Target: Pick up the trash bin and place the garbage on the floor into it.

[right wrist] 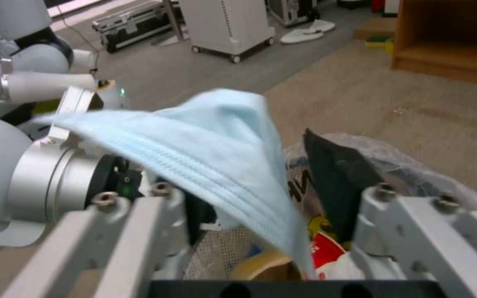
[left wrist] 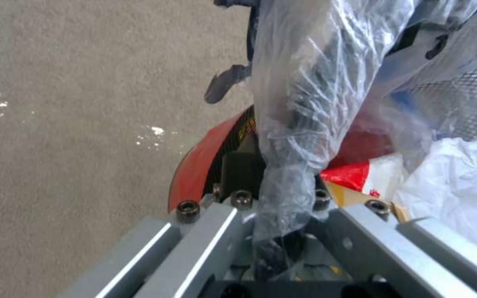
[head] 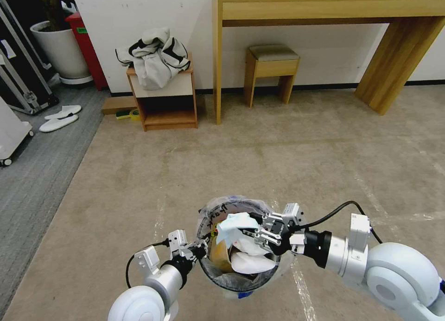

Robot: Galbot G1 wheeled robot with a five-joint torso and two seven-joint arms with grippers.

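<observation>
Pleated blue mask (head: 234, 224) drapes off right gripper (head: 256, 233) — above crinkly-bagged trash bin (head: 241, 284).

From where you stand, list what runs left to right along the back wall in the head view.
White planter → tall red bin → small wooden cabinet with a grey-and-white garment heaped on it → cushioned stool under the long wooden table.
</observation>
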